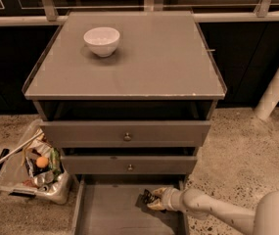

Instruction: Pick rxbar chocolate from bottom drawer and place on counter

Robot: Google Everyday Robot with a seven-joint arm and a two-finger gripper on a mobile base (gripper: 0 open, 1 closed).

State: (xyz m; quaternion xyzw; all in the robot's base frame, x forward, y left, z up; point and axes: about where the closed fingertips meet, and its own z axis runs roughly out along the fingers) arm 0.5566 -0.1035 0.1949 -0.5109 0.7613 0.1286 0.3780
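Speckled stone floor fills the lower corners of the frame, and the wide grey bottom drawer (107, 214) stands pulled open at lower centre. A pale robot arm (212, 212) reaches in from the lower right. Its end effector (152, 199) sits at the drawer's back right, holding the small black wrapped rxbar chocolate (145, 197) just above the drawer floor. It is clamped on the bar.

Just above hang two knobbed grey drawers (127, 151), both slightly open. Lifting straight up could knock the bar or wrist against their overhanging fronts, and a shallow hold would let the flat wrapper slip free.

A clear plastic bin of clutter (31, 173) sits at left. Beyond, the flat grey counter (153, 58) carries a white bowl (102, 40) at upper left.
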